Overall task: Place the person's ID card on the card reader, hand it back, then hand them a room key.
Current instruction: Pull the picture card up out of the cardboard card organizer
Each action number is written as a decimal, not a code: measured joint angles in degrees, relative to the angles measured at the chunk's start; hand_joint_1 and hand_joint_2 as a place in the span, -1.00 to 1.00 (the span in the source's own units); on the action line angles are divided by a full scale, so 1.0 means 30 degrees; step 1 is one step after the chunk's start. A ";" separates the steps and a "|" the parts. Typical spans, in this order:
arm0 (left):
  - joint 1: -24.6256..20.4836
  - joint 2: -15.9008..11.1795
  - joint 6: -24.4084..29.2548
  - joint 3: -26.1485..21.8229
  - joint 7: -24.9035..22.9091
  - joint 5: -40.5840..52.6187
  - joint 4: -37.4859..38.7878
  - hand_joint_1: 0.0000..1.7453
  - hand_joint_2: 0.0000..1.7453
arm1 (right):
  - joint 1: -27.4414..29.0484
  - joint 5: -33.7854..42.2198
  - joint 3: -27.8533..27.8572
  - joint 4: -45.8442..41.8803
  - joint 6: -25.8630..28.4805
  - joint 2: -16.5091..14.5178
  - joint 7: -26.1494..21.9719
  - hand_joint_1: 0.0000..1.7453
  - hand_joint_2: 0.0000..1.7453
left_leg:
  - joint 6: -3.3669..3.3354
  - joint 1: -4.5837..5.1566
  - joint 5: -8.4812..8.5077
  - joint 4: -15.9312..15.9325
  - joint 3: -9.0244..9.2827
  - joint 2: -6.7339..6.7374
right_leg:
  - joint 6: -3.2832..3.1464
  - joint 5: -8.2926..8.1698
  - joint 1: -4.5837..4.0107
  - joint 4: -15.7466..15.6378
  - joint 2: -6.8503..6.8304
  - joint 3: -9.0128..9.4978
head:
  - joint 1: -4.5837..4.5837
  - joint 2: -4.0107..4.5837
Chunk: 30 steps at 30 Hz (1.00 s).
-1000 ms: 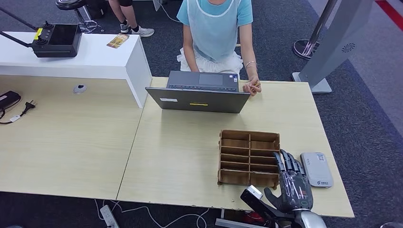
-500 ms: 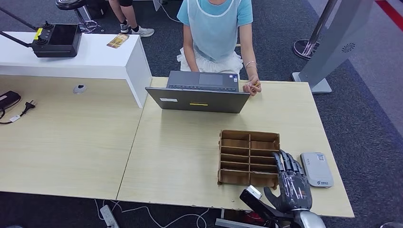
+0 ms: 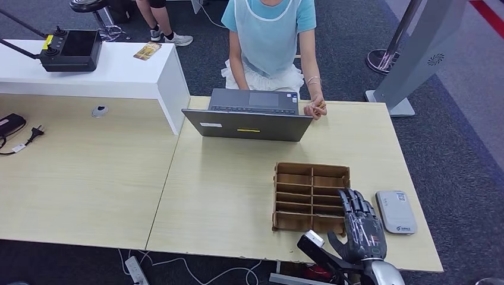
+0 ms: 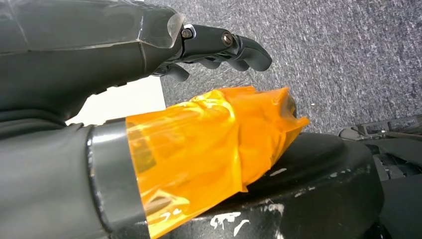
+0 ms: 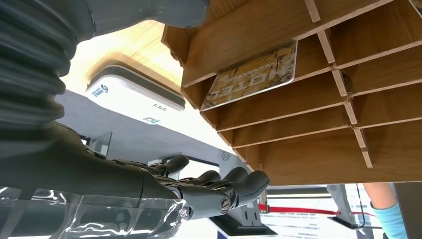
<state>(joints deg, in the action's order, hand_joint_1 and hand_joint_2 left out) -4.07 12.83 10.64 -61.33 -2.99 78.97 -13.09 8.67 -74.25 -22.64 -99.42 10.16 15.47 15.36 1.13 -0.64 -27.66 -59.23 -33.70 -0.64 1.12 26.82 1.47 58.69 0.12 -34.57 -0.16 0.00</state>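
Right hand (image 3: 362, 230) hovers at the near right corner of the table (image 3: 238, 184), fingers (image 5: 239, 184) extended, side by side and a little apart, holding nothing, tips over the near right compartments of the wooden card rack (image 3: 311, 196). Room key card (image 5: 254, 75) sits in one rack slot (printed face visible in the right wrist view). White card reader (image 3: 396, 211) lies just beside the rack, toward the right edge. Left hand (image 4: 149, 50) hangs over carpet, fingers extended, empty. Person's hand (image 3: 315, 108) rests on the far edge beside the laptop (image 3: 249, 116), pinching something small; cannot tell what.
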 joint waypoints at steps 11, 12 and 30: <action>-0.0003 0.0000 -0.0005 0.0000 0.0036 0.0013 0.0000 -1.00 -1.00 | -0.0155 0.0011 -0.0046 0.0304 -0.0128 -0.0055 -0.0035 -0.57 1.00 | 0.0000 0.0000 0.0000 0.0000 0.0000 0.0000 | 0.0000 0.0000 0.0000 0.0000 0.0000 0.0000 | -0.0004 0.0000; -0.0003 0.0000 -0.0005 0.0000 0.0044 0.0013 0.0000 -1.00 -1.00 | -0.0162 0.0015 -0.0051 0.0326 -0.0159 -0.0058 -0.0035 -0.57 1.00 | 0.0000 0.0000 0.0000 0.0000 0.0000 0.0000 | 0.0000 0.0000 0.0000 0.0000 0.0000 0.0000 | -0.0002 0.0000; -0.0003 -0.0007 -0.0004 0.0000 0.0056 0.0135 0.0000 -1.00 -1.00 | -0.0171 0.0073 -0.0171 0.0486 -0.0189 -0.0102 0.0024 -0.23 1.00 | 0.0000 0.0001 0.0000 0.0000 0.0001 0.0000 | 0.0000 0.0000 0.0000 0.0000 0.0000 -0.0001 | -0.0002 0.0000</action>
<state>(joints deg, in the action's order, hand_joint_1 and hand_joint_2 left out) -4.08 12.81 10.63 -61.33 -2.82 79.38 -13.09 8.16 -74.03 -23.16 -97.96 9.60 15.16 15.43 1.13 -0.64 -27.66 -59.23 -33.70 -0.64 1.12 26.82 1.47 58.69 0.12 -34.57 -0.16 0.00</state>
